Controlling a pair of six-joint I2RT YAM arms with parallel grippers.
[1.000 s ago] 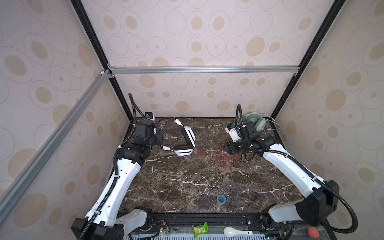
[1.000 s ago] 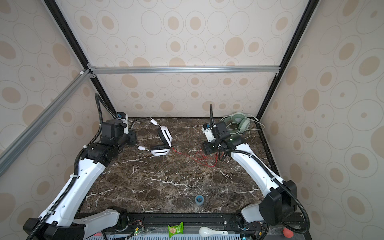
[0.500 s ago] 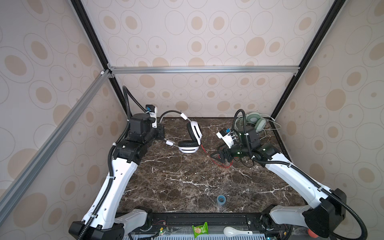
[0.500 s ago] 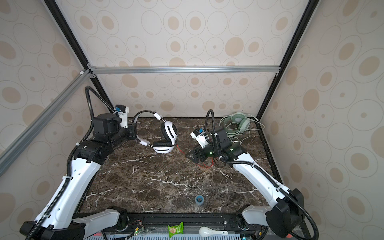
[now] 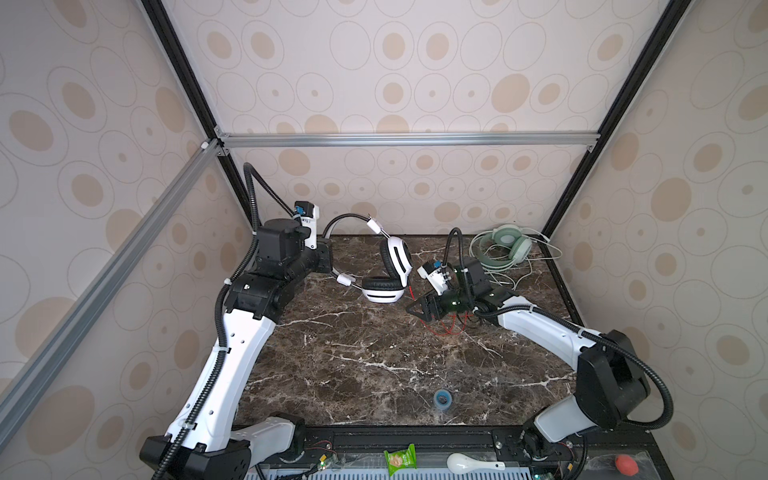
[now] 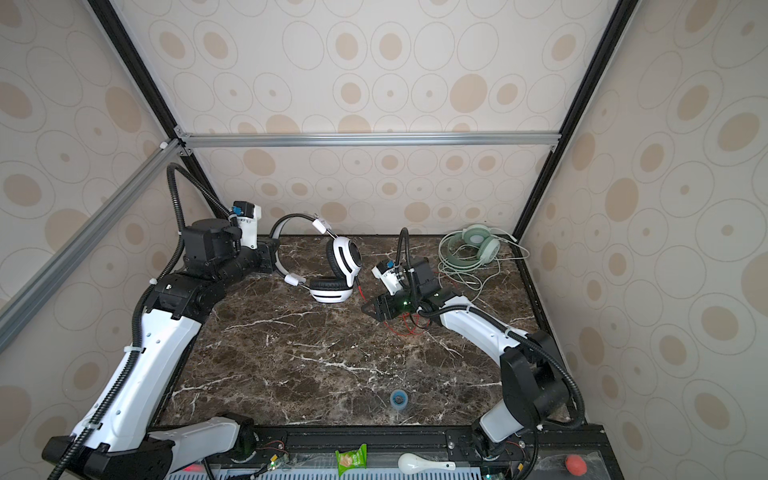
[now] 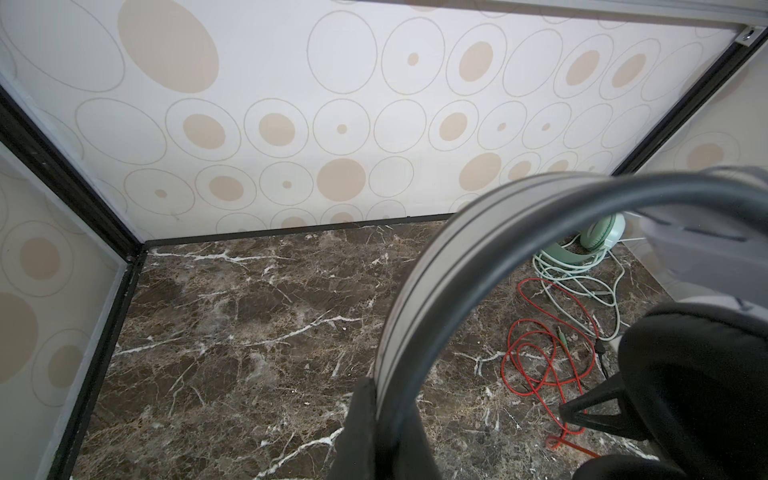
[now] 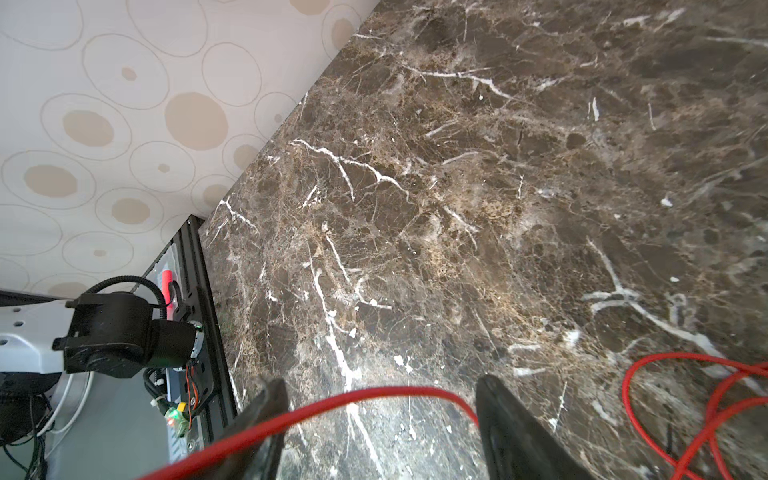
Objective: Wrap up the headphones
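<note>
I see the left gripper (image 5: 327,255) pressed together on the grey headband (image 7: 457,249) of the white headphones (image 5: 390,274), holding them over the back left part of the dark marble table (image 5: 353,353). In both top views the band arches from that gripper toward the middle of the table. One ear cup (image 6: 345,259) stands upright, and the other ear cup (image 6: 330,291) hangs low and flat with its black pad facing up. I cannot tell whether the lower cup touches the table

The right gripper (image 5: 417,309) sits low over the table, right of the middle and just beside the lower cup, pointing left. Its jaws are spread wide. In the right wrist view the thin red cord (image 8: 374,397) runs across the gap between the two black fingers (image 8: 511,424) without being pinched. The rest of that cord lies in loose loops on the table beneath and beside this gripper, and a short red length hangs from the upright cup

The green headphones (image 5: 507,243) lie flat in the back right corner, with their pale cord tangled loosely around and in front of them, well apart from the white pair
</note>
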